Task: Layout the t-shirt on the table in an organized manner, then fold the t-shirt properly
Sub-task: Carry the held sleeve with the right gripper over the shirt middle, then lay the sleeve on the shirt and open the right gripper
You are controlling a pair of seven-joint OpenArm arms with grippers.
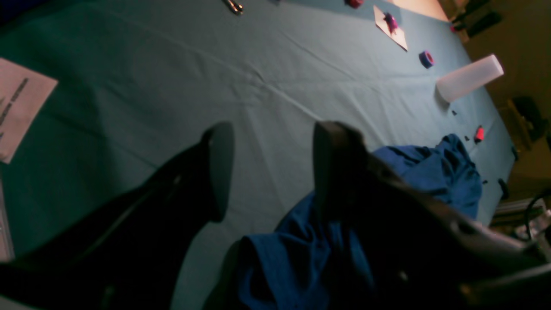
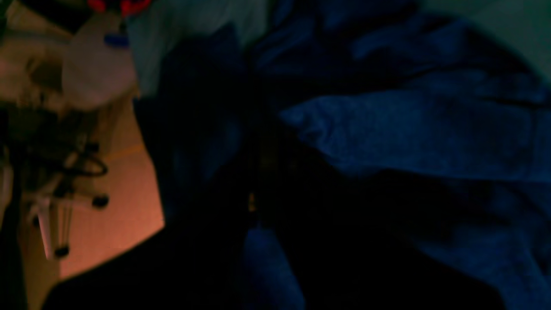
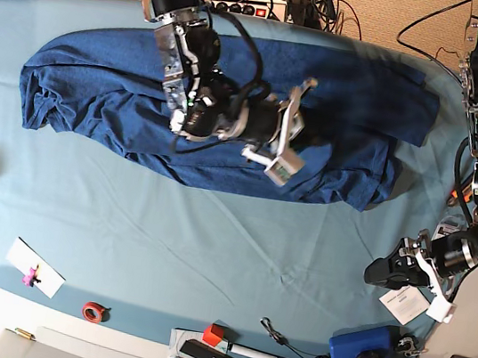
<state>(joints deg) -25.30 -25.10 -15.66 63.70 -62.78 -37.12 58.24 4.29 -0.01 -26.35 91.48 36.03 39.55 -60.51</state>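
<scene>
A: Two arms, only one of them busy. The right gripper is moving well above the middle of the t-shirt, which lies in a long rumpled band across the far half of the table, one end bunched near the cup side, the other spread toward the left arm's base.

B: So which step is this?

A: The laying-out, I judge. The cloth is stretched lengthwise but doubled over on itself, with no sleeves or hem clearly flat. Folding cannot start from that.

B: Is the right claw holding anything?

A: I cannot tell. The right wrist view is dark and blurred, all navy folds close to the lens; the overhead view shows the fingers well above the table but not whether they pinch any fabric.

B: And the left one?

A: The left gripper hovers with its jaws apart over bare teal cloth, nothing between them. From above it sits out at the table's end, near a white paper and well apart from the shirt's main body.

B: What does the next move call for?

A: In my view, a firm pinch on one layer only, then a pull outward to open the doubled middle. The left arm would need to come in and take the nearer edge so the two can spread the shirt flat together.
</scene>
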